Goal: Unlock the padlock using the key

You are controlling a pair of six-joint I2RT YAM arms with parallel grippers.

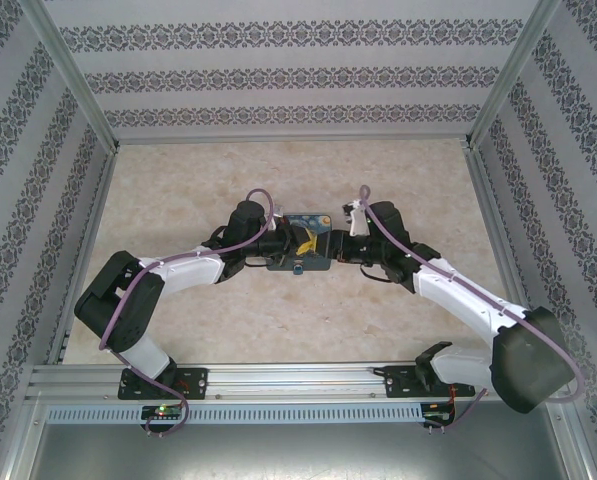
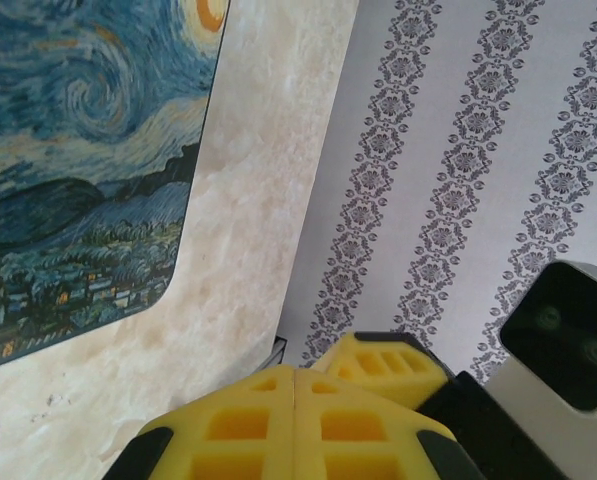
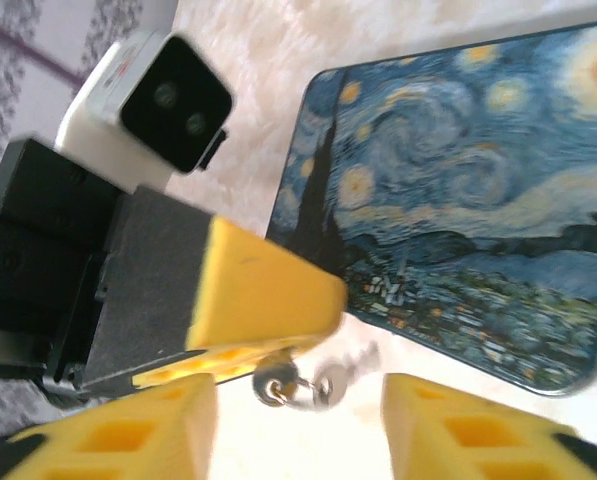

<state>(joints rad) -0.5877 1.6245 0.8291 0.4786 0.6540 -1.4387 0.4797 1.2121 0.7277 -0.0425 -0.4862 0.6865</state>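
My left gripper [image 2: 296, 385] is shut, its yellow pads pressed flat together. In the right wrist view its fingers [image 3: 263, 290] reach in from the left, and a small metal ring [image 3: 275, 385] with the key [image 3: 330, 383] hangs from under their tip, blurred. My right gripper [image 3: 298, 400] is open around that ring without touching it. One of its fingers [image 2: 388, 365] shows just behind the left pads. From above, both grippers meet over the tin box, left [image 1: 296, 242] and right [image 1: 328, 246]. The small blue padlock [image 1: 298, 268] sits at the box's near edge.
The night-sky tin box [image 1: 311, 222] [image 2: 78, 150] [image 3: 458, 200] lies flat mid-table on the marble-patterned top [image 1: 278, 320]. Patterned walls [image 1: 298, 80] and metal frame rails [image 1: 88, 200] enclose the table on three sides.
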